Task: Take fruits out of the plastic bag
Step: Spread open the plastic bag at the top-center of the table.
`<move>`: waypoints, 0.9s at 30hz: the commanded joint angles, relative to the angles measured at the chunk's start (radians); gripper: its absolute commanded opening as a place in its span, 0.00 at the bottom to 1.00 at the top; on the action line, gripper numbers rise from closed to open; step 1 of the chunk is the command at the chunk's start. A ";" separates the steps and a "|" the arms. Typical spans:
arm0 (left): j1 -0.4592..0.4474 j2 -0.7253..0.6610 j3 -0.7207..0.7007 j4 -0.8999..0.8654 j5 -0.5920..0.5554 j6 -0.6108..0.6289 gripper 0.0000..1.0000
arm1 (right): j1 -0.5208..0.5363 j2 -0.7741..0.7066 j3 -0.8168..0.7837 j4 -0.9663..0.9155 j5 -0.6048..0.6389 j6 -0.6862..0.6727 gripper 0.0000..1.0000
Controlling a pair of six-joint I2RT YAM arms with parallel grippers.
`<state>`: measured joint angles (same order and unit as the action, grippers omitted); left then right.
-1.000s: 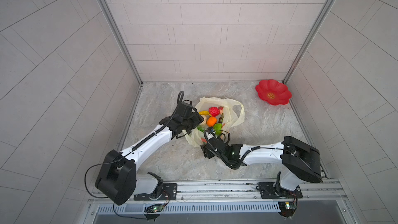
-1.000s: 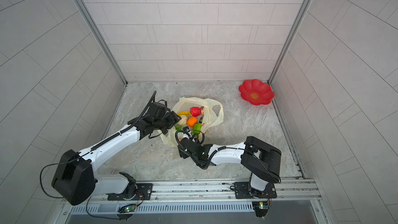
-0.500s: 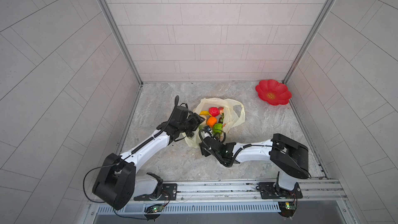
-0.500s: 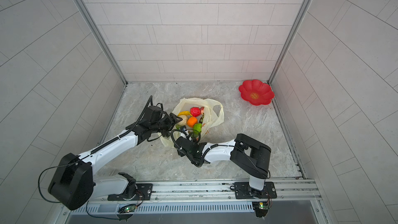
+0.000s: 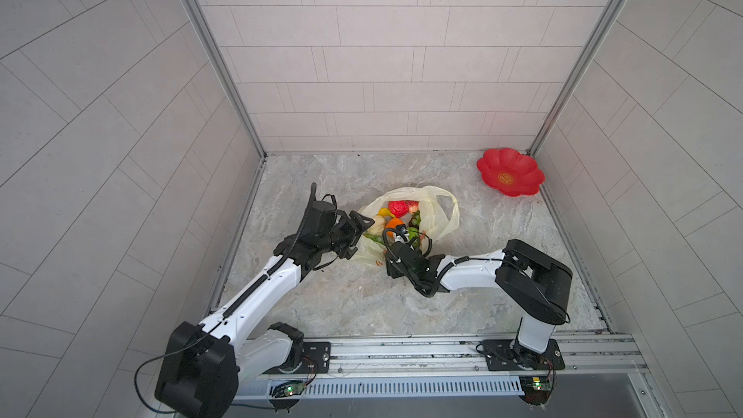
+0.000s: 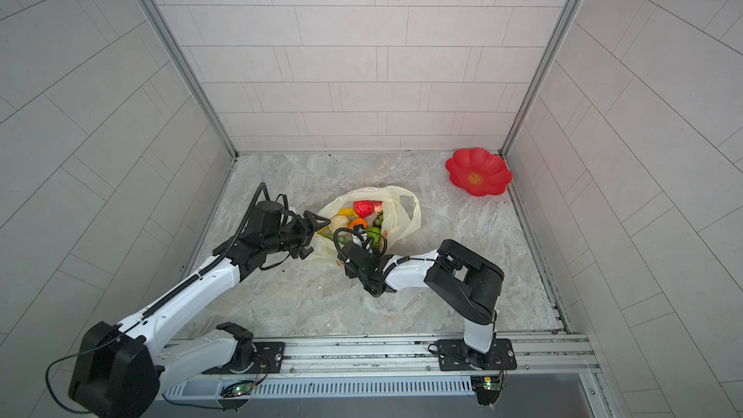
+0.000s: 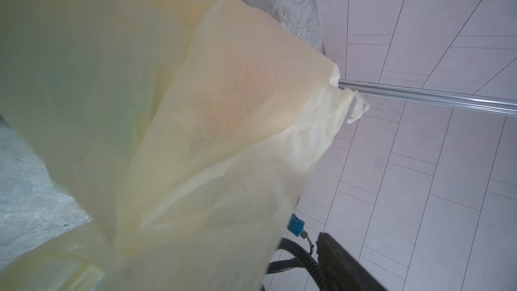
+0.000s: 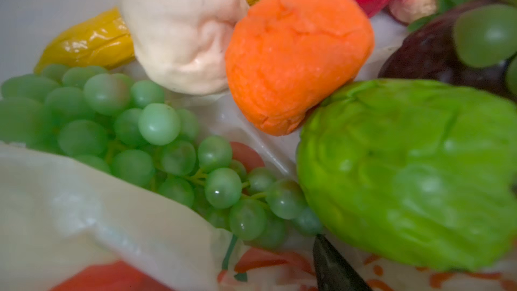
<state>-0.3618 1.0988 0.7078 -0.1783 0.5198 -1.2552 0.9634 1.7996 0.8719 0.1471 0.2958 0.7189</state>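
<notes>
Two arms meet at the plastic bag (image 5: pixel 437 217), which lies open near the middle of the table (image 5: pixel 362 299) in both top views. The fruits are heaped in its mouth, among them a red piece (image 5: pixel 397 207), an orange (image 5: pixel 393 223) and a cream bulb (image 5: pixel 376 223). My left gripper (image 5: pixel 356 235) sits at the bag's 8 o'clock edge, jaws spread apart against the film. My right gripper (image 5: pixel 404 237) reaches in from 6 o'clock among the fruit; I cannot tell how its jaws stand. A red flower-shaped plate (image 5: pixel 522 172) rests in the 2 o'clock corner, well apart from the bag.

From the left wrist I see mostly pale-yellow film draped close over the lens, with one dark finger (image 7: pixel 344 264) beside it.

From the right wrist, fruit fills the frame inside the bag. There is a green grape bunch (image 8: pixel 156 146), and the orange touches both the cream bulb and a green ball (image 8: pixel 405 174). A yellow banana (image 8: pixel 92 41) lies behind the bulb, and a dark mangosteen (image 8: pixel 425 54) is beyond the ball. One dark fingertip (image 8: pixel 333 267) lies just beside the green ball.
</notes>
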 commanded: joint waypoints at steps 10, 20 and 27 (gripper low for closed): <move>0.046 0.053 -0.065 -0.191 -0.057 0.308 0.69 | -0.017 0.007 0.083 -0.034 -0.044 -0.033 0.68; 0.056 0.196 0.009 -0.162 -0.134 0.398 0.68 | -0.019 0.024 0.090 -0.031 -0.049 -0.051 0.66; 0.107 0.264 -0.001 -0.116 -0.160 0.431 0.39 | -0.053 0.076 0.109 -0.018 -0.059 -0.086 0.68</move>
<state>-0.2802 1.3636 0.7021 -0.3138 0.3950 -0.8543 0.9298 1.8397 0.9642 0.1329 0.2329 0.6544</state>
